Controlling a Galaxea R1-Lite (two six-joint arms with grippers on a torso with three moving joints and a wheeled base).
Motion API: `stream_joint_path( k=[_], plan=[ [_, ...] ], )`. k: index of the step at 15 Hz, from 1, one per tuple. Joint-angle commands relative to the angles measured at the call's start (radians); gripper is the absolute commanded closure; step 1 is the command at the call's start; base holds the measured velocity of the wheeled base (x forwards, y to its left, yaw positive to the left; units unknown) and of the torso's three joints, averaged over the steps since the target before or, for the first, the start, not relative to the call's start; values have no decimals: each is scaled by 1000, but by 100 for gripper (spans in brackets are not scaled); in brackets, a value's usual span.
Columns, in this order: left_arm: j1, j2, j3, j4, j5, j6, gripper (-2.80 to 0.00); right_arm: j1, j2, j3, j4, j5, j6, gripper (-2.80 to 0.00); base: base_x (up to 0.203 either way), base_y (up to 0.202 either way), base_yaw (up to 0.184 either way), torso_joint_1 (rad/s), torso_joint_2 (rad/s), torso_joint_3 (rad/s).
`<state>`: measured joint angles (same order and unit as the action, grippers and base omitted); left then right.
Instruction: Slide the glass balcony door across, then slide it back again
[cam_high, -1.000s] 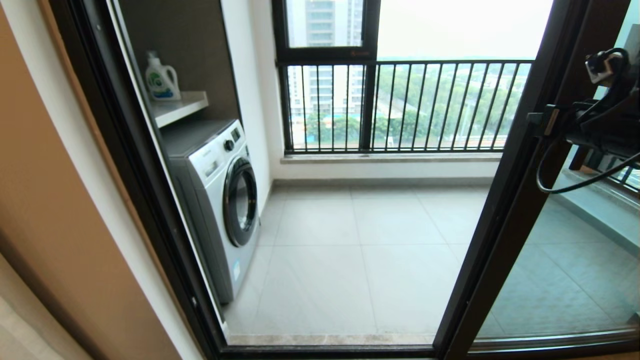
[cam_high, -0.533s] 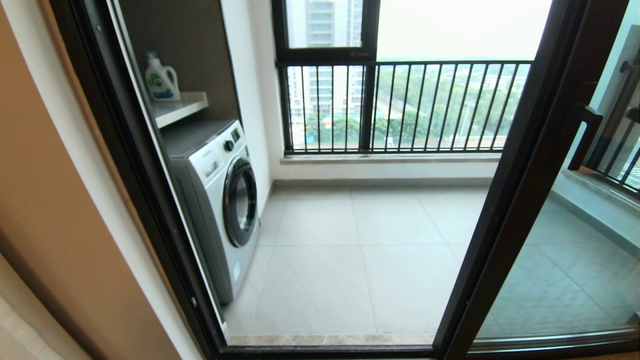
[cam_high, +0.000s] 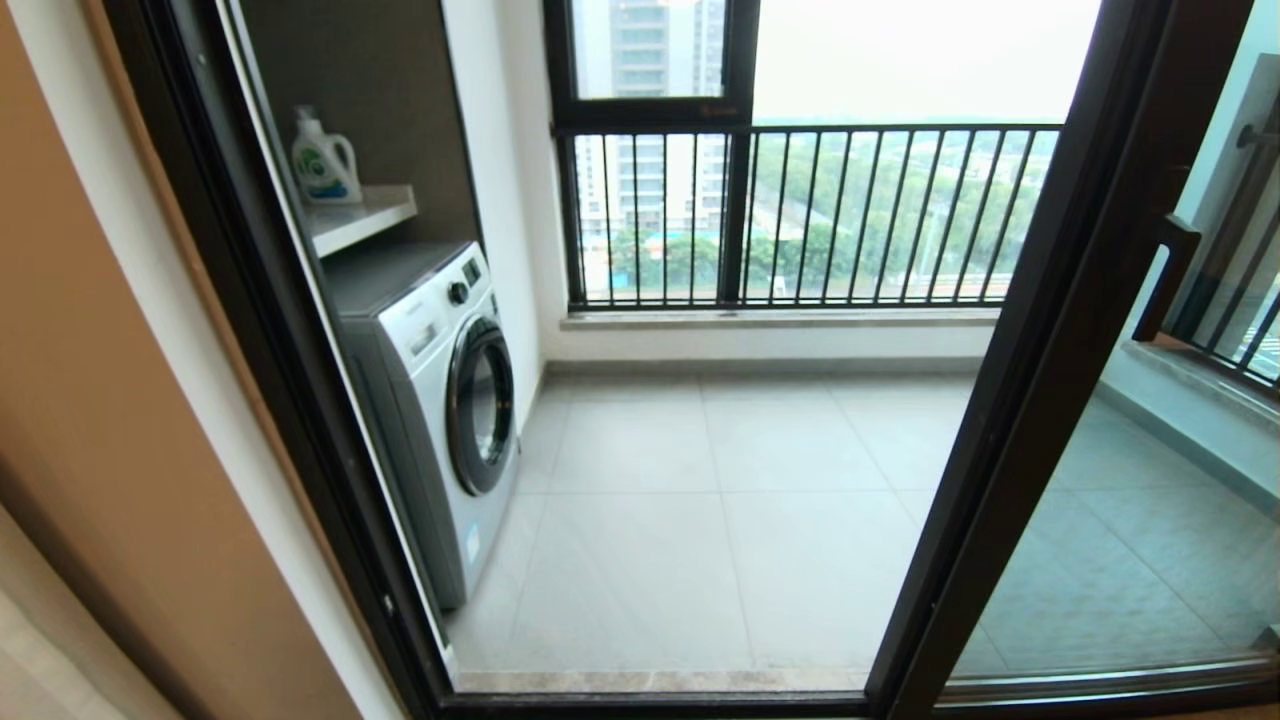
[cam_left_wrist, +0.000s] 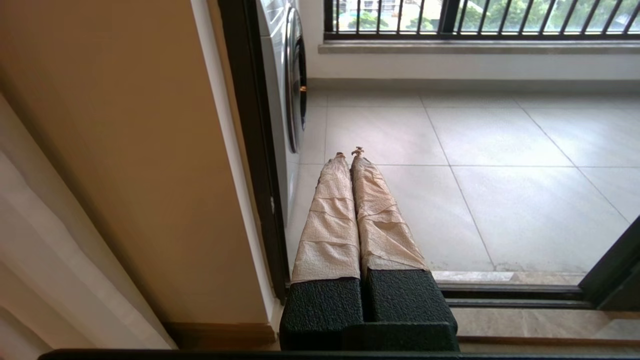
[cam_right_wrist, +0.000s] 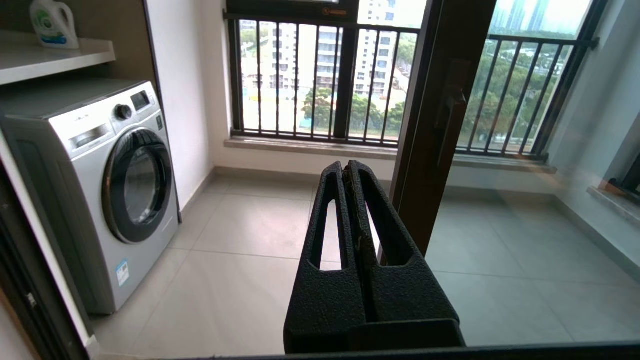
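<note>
Jaws closed, both grippers empty: right gripper (cam_right_wrist: 348, 170) nearer glass balcony door (cam_right_wrist: 440, 125), whose upright handle (cam_right_wrist: 448, 112) lies far-right.

My head camera sits high and looks forward and down through the open doorway onto the balcony floor (cam_high: 720, 480). The washing machine (cam_high: 440, 400) is at the left of the frame and the railing (cam_high: 800, 215) runs across the top.

My left wrist camera is well above the floor and looks along my left gripper (cam_left_wrist: 349, 152) at the same tiles.

My right wrist camera is higher and looks along my right gripper (cam_right_wrist: 346, 167), close to the glass balcony door (cam_right_wrist: 435, 125).

All three views share the washing machine, the tiles and the railing.
</note>
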<state>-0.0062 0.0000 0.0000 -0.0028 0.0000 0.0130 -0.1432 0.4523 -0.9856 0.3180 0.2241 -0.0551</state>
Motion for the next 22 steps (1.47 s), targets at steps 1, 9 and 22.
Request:
stream_joint_path(
  k=[1, 9, 22],
  plan=[
    [0, 2, 0, 0, 0, 1, 0, 27, -129, -78, 154, 0, -2, 0, 0, 0, 0, 0, 0, 0],
    [0, 2, 0, 0, 0, 1, 0, 181, -253, -194, 389, -175, -6, 0, 0, 0, 0, 0, 0, 0],
    [0, 2, 0, 0, 1, -1, 0, 142, -453, 456, 350, -62, 3, 0, 0, 0, 0, 0, 0, 0]
  ],
)
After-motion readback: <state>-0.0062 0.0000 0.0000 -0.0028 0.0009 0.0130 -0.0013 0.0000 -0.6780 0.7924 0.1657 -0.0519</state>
